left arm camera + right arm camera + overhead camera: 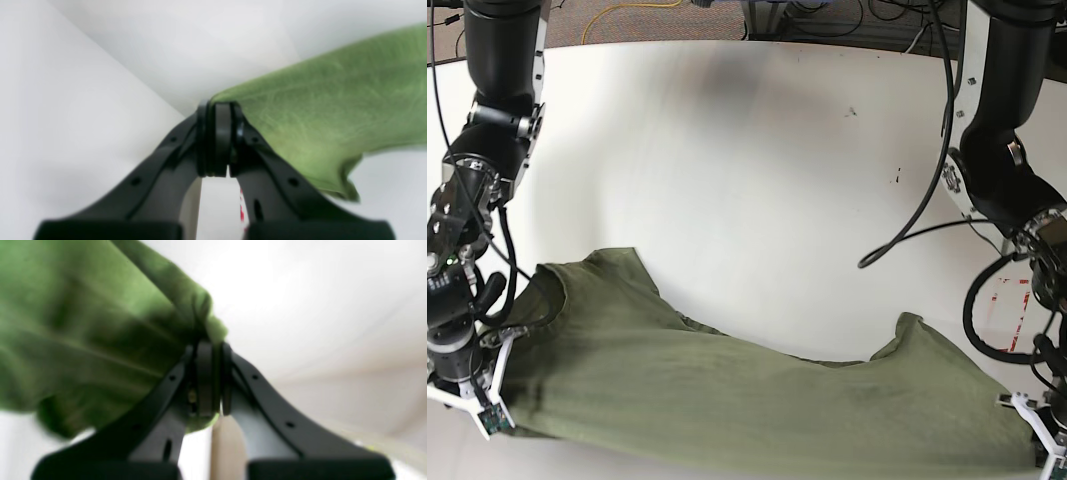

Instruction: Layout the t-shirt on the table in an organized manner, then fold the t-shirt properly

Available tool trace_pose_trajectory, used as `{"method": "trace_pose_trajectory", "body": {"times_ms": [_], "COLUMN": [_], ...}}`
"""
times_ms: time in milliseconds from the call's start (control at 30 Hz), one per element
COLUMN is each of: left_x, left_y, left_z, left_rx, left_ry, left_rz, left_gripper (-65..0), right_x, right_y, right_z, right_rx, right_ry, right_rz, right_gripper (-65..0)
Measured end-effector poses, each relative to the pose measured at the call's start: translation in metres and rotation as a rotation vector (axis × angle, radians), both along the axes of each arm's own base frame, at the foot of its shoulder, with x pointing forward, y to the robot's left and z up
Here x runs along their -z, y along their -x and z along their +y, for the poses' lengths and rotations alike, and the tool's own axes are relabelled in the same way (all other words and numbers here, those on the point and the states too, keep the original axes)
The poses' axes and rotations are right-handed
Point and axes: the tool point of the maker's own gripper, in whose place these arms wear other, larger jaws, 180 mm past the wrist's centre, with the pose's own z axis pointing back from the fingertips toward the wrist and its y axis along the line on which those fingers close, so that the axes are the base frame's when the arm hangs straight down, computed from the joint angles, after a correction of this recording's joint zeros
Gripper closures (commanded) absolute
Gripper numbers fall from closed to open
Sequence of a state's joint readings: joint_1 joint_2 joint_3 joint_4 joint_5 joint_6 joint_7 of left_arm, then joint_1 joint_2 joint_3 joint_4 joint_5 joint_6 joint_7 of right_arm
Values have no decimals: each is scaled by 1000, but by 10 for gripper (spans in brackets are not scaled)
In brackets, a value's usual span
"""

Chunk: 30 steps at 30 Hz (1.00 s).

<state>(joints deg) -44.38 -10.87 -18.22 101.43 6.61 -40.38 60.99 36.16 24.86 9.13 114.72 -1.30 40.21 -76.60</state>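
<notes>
Fingers of left gripper (pixel 218 140) and right gripper (pixel 210 380) — apparently both — pinch t-shirt (pixel 727 390) edges.

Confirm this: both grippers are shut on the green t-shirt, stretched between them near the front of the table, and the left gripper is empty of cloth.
Not quite. The left gripper is not empty: the left wrist view shows its jaws closed on an edge of the t-shirt. The right gripper also pinches it, and the shirt spans the front of the table between them.
</notes>
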Motion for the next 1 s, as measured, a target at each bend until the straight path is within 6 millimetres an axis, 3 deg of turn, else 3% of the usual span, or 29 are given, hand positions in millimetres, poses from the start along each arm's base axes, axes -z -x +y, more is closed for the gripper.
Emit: {"method": "trace_pose_trajectory", "body": {"times_ms": [267, 600, 767, 1000], "left_x": [95, 196, 229, 263], "left_y": [40, 95, 130, 165], "left_z": [-3, -1, 16, 20], "left_rx": [-10, -6, -66, -74], "left_ry": [-45, -36, -42, -11], "left_rz": [192, 427, 532, 621], "left_gripper": [0, 0, 0, 0], "right_x": [106, 206, 238, 268], "right_y": [36, 94, 121, 153], "right_z": [-2, 16, 28, 36], "right_rx": [52, 114, 119, 129], "right_ry": [-149, -312, -352, -367], "right_rz": [205, 419, 506, 604], "right_gripper": [-30, -29, -29, -29]}}
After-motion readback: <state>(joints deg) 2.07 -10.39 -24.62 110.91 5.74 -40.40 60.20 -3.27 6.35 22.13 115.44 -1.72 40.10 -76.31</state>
